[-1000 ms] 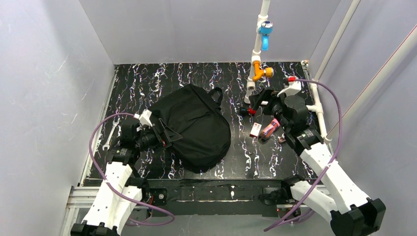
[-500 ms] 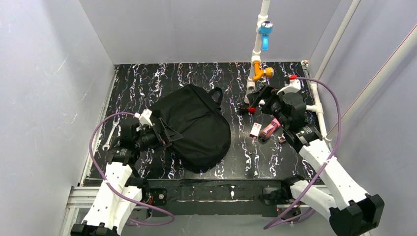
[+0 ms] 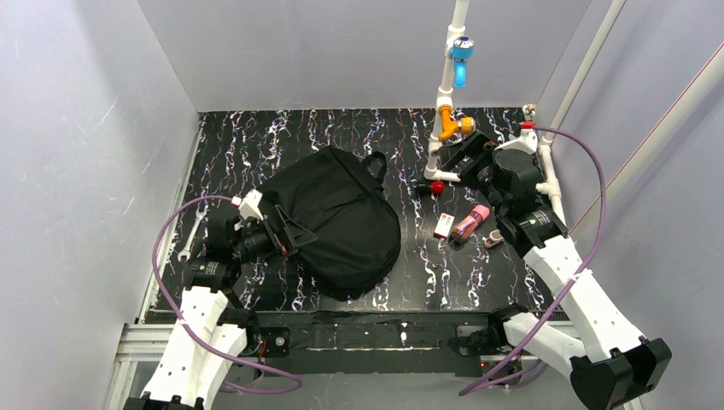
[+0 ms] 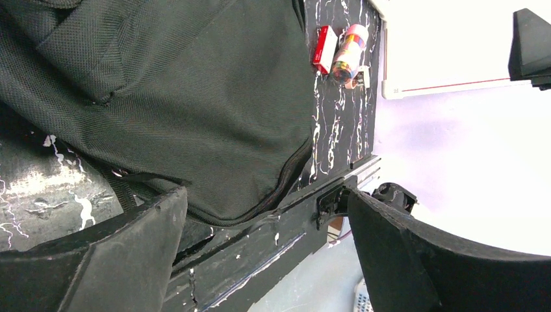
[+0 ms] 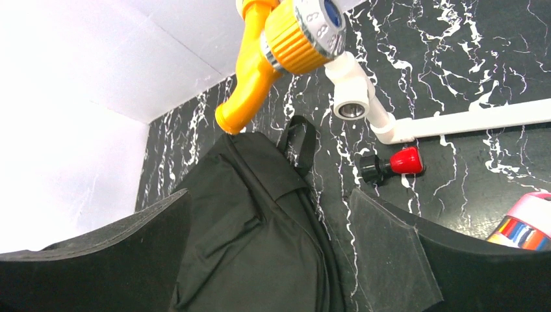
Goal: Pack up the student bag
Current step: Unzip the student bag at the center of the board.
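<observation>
The student bag (image 3: 341,220) is a large black fabric backpack lying flat mid-table, its top loop (image 3: 376,161) pointing to the far side. My left gripper (image 3: 292,231) is open and empty at the bag's left edge; its wrist view shows the bag (image 4: 182,97) just beyond the gripper (image 4: 266,195). My right gripper (image 3: 455,162) is open and empty, hovering near the white pipe, right of the bag. Its wrist view shows the bag (image 5: 260,227) and loop (image 5: 300,140) past the gripper (image 5: 269,195).
Right of the bag lie a red-capped black marker (image 3: 432,188), a red-and-white small box (image 3: 443,225), a pink-capped colourful tube (image 3: 470,223) and a small grey piece (image 3: 493,239). A white pipe with a yellow valve (image 3: 452,126) and a blue valve (image 3: 461,51) stands at the back. A wrench (image 3: 192,232) lies far left.
My right arm has drawn back toward the far right, moving its gripper away from the marker toward the pipe. The left arm and the bag have not moved.
</observation>
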`<state>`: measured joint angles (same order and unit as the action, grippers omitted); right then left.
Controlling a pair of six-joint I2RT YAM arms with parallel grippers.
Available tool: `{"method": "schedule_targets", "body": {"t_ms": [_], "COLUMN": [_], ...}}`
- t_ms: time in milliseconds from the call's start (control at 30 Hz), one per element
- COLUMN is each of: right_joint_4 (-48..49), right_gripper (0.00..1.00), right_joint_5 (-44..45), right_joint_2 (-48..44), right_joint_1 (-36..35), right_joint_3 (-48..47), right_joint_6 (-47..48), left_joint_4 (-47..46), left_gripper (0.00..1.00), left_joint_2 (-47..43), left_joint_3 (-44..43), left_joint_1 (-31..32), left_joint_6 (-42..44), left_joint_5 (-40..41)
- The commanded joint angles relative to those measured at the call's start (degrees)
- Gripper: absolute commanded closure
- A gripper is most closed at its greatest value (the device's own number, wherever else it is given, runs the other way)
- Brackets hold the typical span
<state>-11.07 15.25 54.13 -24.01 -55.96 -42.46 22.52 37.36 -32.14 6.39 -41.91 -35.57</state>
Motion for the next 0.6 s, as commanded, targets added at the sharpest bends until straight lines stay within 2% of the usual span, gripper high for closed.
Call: {"method": "schedule_targets", "body": {"t_ms": [0, 133, 300, 433, 500, 567], "right_joint_4": [1.2, 5.6, 0.1, 0.7, 0.5, 1.3], "right_gripper": [0.02, 0.02, 0.01, 0.02, 0.02, 0.02], "right_joint_5": [0.0, -7.1, -15.5, -24.1, -22.3, -17.3], "right_joint_2": [0.2, -2.7, -4.9, -4.8, -2.8, -0.6], "right_joint_1": [0.2, 0.1, 0.1, -1.2, -5.1, -11.9], "right_joint_3": [-1.7, 2.8, 7.1, 12.7, 14.4, 15.2], "right_joint_6": [1.2, 6.4, 14.2, 16.2, 17.5, 18.6], "left_joint_4": [2.3, 6.8, 12.4, 10.6, 7.4, 3.0], "left_gripper": [0.07, 0.07, 0.08, 0.08, 0.09, 0.11], "left_joint_2": [-0.8, 0.9, 4.6, 8.9, 13.4, 18.1], "left_joint_3": [-5.0, -11.0, -19.5, -22.0, -22.2, -22.4], "left_joint_1": [0.2, 0.1, 0.1, 0.1, 0.1, 0.1], "left_joint_6": [2.1, 7.1, 13.2, 13.9, 12.8, 11.1], "left_joint_5": [-1.6, 1.0, 7.3, 10.7, 9.5, 7.1]}}
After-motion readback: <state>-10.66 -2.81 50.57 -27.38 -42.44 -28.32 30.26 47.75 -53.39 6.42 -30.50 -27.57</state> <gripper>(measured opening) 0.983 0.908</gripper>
